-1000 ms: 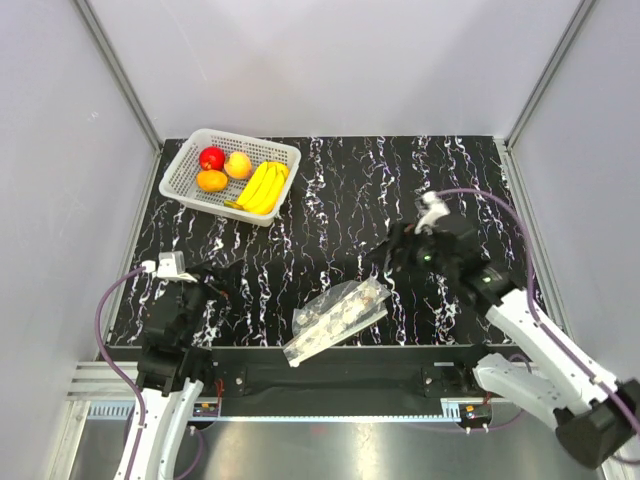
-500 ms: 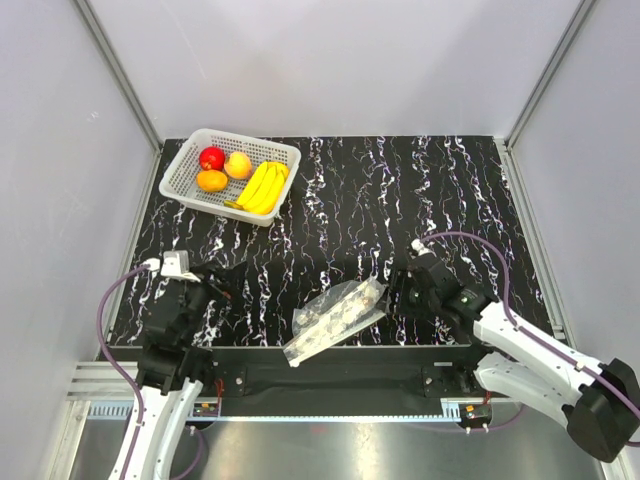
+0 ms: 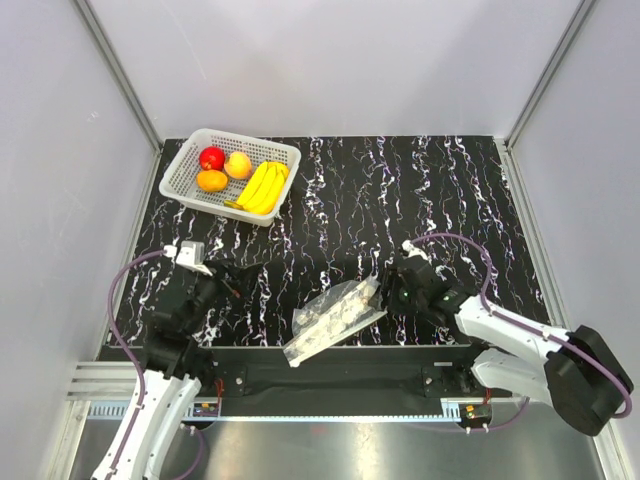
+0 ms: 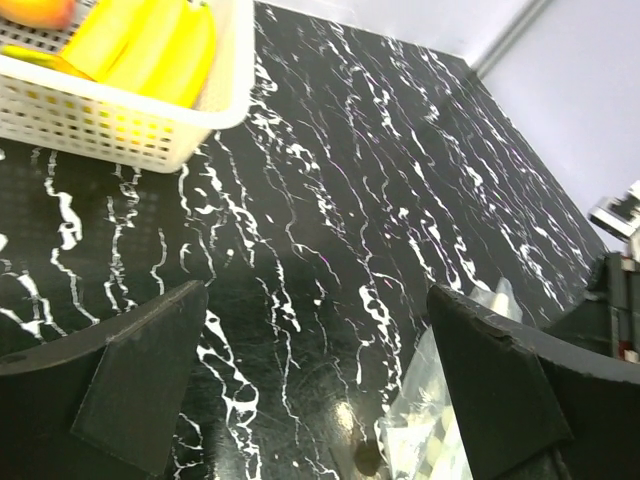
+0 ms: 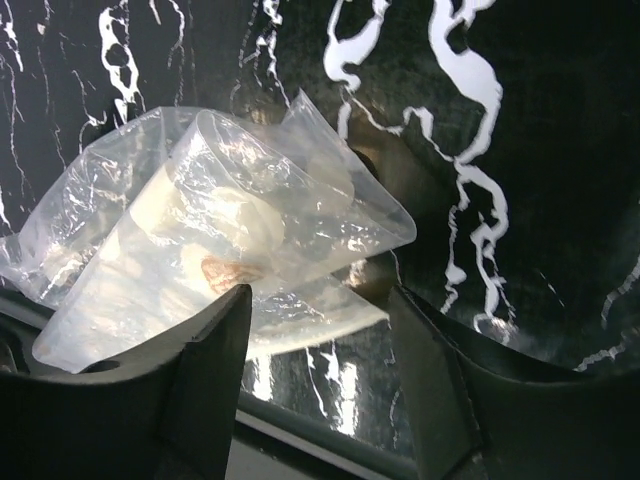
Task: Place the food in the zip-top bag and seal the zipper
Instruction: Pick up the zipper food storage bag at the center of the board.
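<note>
A clear, crumpled zip-top bag (image 5: 220, 230) lies on the black, white-veined table (image 5: 500, 150), close to its near edge. The right gripper (image 5: 320, 305) hangs low with its dark fingers (image 5: 200, 390) spread apart, the bag's crinkled end between them. Pale patches show indistinctly through the plastic.

A glossy black counter (image 3: 340, 200) veined with white marbling fills the middle of the top view. Plain pale grey walls close it in: a back wall (image 3: 330, 60) across the top, a left wall (image 3: 60, 220) and a right wall (image 3: 590, 180). Aluminium posts run diagonally at the upper left (image 3: 118, 72) and upper right (image 3: 548, 70) corners. Along the bottom edge lie a black crossbar (image 3: 330, 375), a silver rail (image 3: 330, 420) and brushed metal sheet (image 3: 330, 455). Soft, even light leaves a bright glare on the counter in the right wrist view.
</note>
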Controlling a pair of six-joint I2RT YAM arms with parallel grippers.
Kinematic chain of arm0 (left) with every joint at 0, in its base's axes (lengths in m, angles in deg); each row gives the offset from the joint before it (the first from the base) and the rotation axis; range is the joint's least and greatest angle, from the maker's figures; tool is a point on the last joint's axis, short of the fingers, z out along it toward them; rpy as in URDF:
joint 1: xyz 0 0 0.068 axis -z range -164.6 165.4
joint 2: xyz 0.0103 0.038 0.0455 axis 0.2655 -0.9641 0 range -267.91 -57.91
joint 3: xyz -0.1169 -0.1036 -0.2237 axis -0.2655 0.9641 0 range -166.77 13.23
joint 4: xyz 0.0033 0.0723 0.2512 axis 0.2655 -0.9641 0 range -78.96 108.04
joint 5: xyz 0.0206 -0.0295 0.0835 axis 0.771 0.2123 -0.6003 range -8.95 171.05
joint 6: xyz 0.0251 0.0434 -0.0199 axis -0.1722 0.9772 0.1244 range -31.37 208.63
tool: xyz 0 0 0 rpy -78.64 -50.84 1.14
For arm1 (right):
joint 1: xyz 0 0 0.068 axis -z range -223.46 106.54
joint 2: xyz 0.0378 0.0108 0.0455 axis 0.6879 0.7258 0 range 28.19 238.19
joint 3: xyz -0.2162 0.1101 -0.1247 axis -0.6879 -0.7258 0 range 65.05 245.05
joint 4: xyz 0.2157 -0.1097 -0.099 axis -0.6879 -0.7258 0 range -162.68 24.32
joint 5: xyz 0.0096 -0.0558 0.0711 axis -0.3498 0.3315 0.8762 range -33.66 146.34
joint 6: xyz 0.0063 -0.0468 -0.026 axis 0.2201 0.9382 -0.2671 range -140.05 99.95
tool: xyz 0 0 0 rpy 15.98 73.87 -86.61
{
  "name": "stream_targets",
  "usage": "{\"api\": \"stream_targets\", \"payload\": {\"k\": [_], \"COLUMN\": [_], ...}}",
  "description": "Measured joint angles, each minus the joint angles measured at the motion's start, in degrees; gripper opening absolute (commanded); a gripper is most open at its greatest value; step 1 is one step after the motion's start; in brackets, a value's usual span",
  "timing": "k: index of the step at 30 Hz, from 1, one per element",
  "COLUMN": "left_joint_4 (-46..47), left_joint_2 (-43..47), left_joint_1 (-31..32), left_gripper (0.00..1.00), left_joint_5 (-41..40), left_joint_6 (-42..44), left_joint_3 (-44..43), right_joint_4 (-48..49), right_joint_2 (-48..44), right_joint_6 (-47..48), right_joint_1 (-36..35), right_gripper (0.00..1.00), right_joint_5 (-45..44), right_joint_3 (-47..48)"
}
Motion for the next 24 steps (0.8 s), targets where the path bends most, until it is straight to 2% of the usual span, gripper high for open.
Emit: {"api": "stream_targets", "payload": {"k": [3,4,6,7,11,14,15,16,17,18,19,20,23,24], "left_joint_4": [1.18,1.57,2.4,2.6,2.82,2.8,3.28,3.69,4.11,4.24,4.44,4.48,4.22,3.96], "left_joint_2": [-1.53,-2.12,-3.52,-4.11,-6.71,-8.44,-9.18,-9.92,-11.08,-12.09,-13.44,-14.84,-19.82,-21.49], "left_joint_1": [0.74,1.27,2.73,3.54,8.79,13.16,14.91,16.76,19.02,21.05,23.85,26.6,35.6,38.4], "left_gripper": [0.97,0.97,0.97,0.97,0.95,0.94,0.94,0.94,0.94,0.94,0.94,0.94,0.95,0.95], "left_joint_5": [0.68,0.72,0.61,0.52,-1.16,-3.23,-3.98,-4.96,-6.12,-7.04,-8.79,-10.38,-15.74,-17.46], "left_joint_6": [-0.02,-0.02,0.04,0.04,0.59,1.22,1.4,1.53,1.64,1.79,2.05,2.56,4.15,4.72], "left_joint_3": [0.0,0.0,0.0,0.0,-0.11,-0.7,-0.92,-1.2,-1.75,-2.27,-2.99,-3.82,-7.48,-9.03], "right_joint_4": [3.34,4.11,4.87,4.92,2.93,-1.01,-2.45,-3.45,-4.09,-4.74,-5.44,-6.12,-6.34,-5.77], "right_joint_2": [2.62,3.23,4.02,4.07,2.51,-0.37,-1.66,-2.95,-4.04,-4.68,-5.53,-6.14,-6.97,-7.04], "right_joint_6": [0.37,0.5,0.83,0.79,0.33,-0.17,-0.22,-0.24,-0.35,-0.42,-0.42,-0.07,0.61,0.52], "right_joint_1": [0.0,0.0,0.02,0.04,0.04,0.04,0.04,0.04,0.04,0.04,0.04,0.04,0.07,0.07], "right_gripper": [0.59,0.49,0.4,0.3,0.13,0.06,0.0,0.0,0.05,0.21,0.27,0.3,0.32,0.35], "right_joint_5": [0.81,1.16,2.43,3.1,5.81,7.76,8.37,8.94,9.44,9.57,9.6,9.46,8.5,8.33], "right_joint_3": [-0.04,-0.04,-0.02,-0.02,0.92,4.02,5.55,7.08,8.52,9.55,10.84,11.85,11.8,10.56]}}
